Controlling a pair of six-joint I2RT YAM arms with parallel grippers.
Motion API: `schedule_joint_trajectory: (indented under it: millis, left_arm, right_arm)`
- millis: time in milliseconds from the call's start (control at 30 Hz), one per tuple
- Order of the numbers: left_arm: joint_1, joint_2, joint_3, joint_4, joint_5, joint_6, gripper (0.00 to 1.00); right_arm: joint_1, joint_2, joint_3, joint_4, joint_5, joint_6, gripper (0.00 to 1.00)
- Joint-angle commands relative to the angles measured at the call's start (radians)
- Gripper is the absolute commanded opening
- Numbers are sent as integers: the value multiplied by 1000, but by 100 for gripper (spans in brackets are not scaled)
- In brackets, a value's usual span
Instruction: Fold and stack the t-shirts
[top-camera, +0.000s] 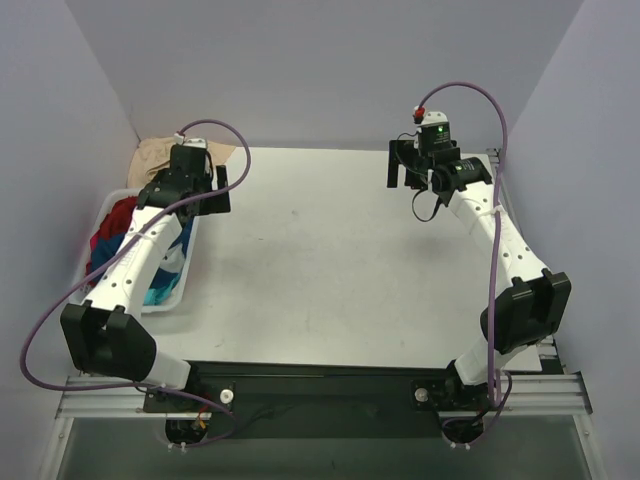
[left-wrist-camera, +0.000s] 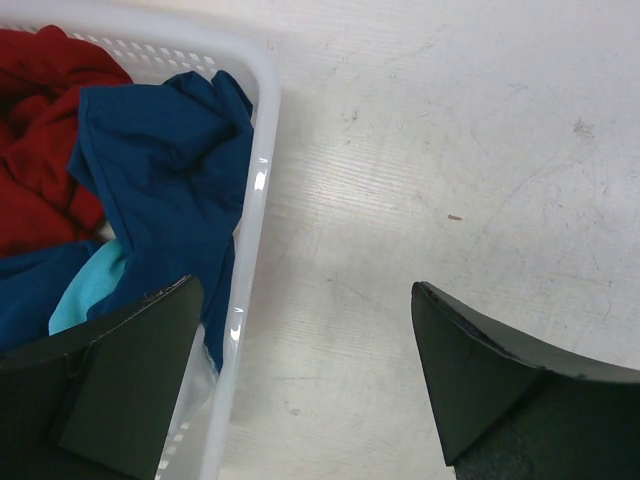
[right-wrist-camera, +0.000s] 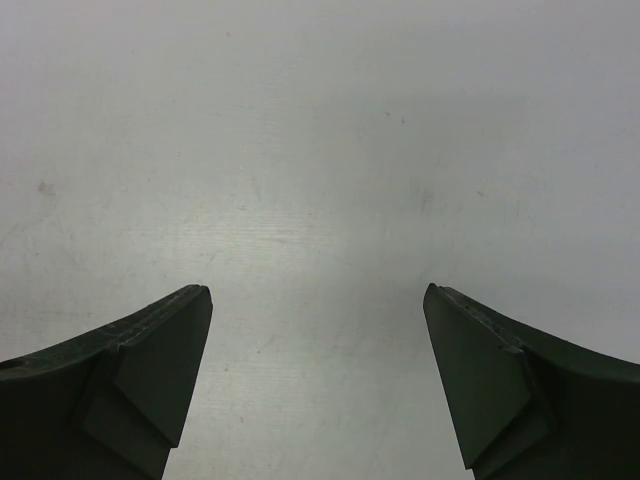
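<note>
Left wrist: left gripper (left-wrist-camera: 305, 290) wide over the basket (left-wrist-camera: 262, 170) rim

It holds nothing, one finger over the basket, one over the counter (left-wrist-camera: 450, 150). The t-shirts (left-wrist-camera: 170, 160) lie bunched inside, no clear long axis. The right gripper (right-wrist-camera: 318, 290) gapes too, touching nothing.

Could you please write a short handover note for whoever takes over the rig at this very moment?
Left gripper: open, holding nothing, hovering over the right rim of the white basket.
Right gripper: open, holding nothing, above bare table at the far right.
Shirts: the navy shirt, red shirt and turquoise shirt lie crumpled together in the basket. A beige cloth sits behind it.
Done: nothing folded or stacked.
Left: pull each shirt out, fold it on the table, stack them.
</note>
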Motion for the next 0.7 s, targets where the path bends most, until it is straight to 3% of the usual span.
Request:
schedule_joint_trajectory:
  millis: [0, 333, 667]
  left_arm:
    - [0, -15, 19, 74, -5, 25, 97]
    - [0, -55, -15, 74, -107, 34, 97]
    - [34, -91, -8, -231, -361, -90, 84]
  right_arm:
    - [1, -30, 2, -17, 6, -1, 92]
    - [4, 19, 47, -16, 1, 39, 92]
    - [15, 91, 85, -16, -37, 57, 91]
